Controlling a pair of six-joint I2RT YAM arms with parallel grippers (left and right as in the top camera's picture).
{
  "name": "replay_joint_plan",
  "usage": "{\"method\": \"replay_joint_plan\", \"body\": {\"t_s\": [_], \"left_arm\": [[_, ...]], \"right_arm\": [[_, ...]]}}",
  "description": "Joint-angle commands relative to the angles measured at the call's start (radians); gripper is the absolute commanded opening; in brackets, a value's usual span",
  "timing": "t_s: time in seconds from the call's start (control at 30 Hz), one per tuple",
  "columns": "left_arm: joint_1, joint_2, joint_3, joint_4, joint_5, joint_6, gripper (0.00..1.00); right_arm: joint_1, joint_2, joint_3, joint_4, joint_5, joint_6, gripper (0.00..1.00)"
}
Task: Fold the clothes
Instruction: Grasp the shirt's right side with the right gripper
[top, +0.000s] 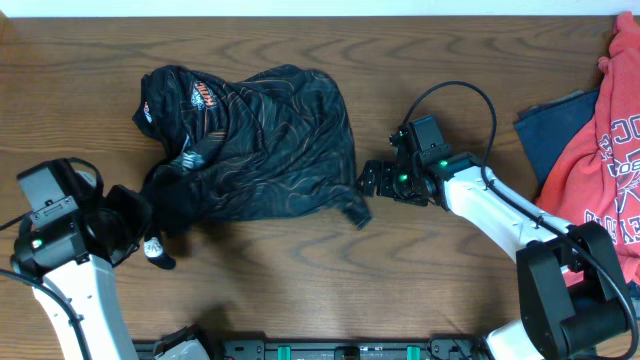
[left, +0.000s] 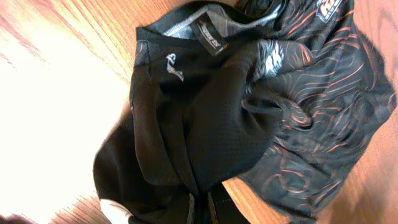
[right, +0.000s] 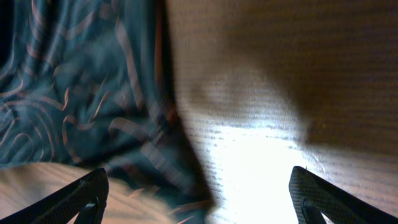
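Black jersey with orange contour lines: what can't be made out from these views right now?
Left gripper fingertips: left wrist view, buried in bunched black jersey with orange contour lines.
Jersey edge near open right gripper: right wrist view, blurred.
Jersey logos: overhead, too small and crumpled.
Red printed garment: overhead, cut off by right edge.

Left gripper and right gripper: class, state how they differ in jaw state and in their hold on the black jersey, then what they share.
The left gripper is shut, pinching bunched fabric of the black jersey; the right gripper stands wide open and grips nothing. The left gripper is at the jersey's left side; the right gripper is by its right hem corner. Both are at the jersey's edge.
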Motion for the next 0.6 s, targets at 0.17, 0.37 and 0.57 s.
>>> {"method": "replay_joint_plan", "body": {"t_s": [0.17, 0.37, 0.57], "left_arm": [[0.006, 0.002, 0.013, -0.019, 0.033, 0.026, 0.06], [0.006, 0.002, 0.013, -0.02, 0.033, 0.025, 0.06], [0.006, 0.002, 0.013, -0.02, 0.033, 0.025, 0.06]], "right_arm": [[0.045, 0.007, 0.007, -0.077, -0.093, -0.037, 0.91], [0.132, 0.008, 0.007, -0.148, 0.091, -0.204, 0.9], [0.213, 0.014, 0.007, -0.088, 0.246, -0.22, 0.86]]}}
